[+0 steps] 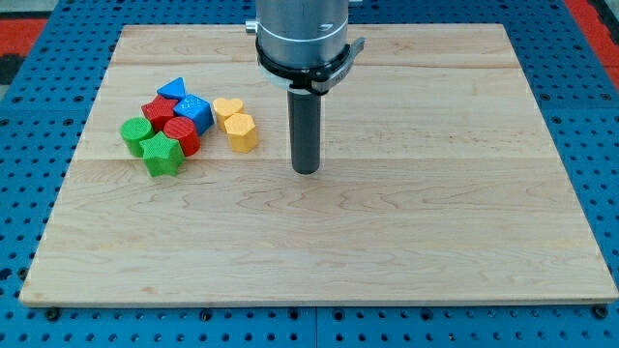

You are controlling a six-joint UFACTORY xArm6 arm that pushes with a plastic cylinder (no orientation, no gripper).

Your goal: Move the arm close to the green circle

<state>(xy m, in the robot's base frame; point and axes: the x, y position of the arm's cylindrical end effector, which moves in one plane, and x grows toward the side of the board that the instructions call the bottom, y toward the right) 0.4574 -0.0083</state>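
The green circle (134,132) lies at the left end of a tight cluster of blocks on the wooden board (387,232), in the view's upper left. A green star (162,154) touches it on its lower right. My tip (306,171) rests on the board well to the right of the cluster, about a third of the board's width from the green circle. The nearest block to my tip is a yellow hexagon (241,132).
The cluster also holds a red block (159,109), a red circle (182,134), a blue triangle (173,89), a blue block (194,112) and a yellow heart (227,107). The board lies on a blue grid surface (29,193).
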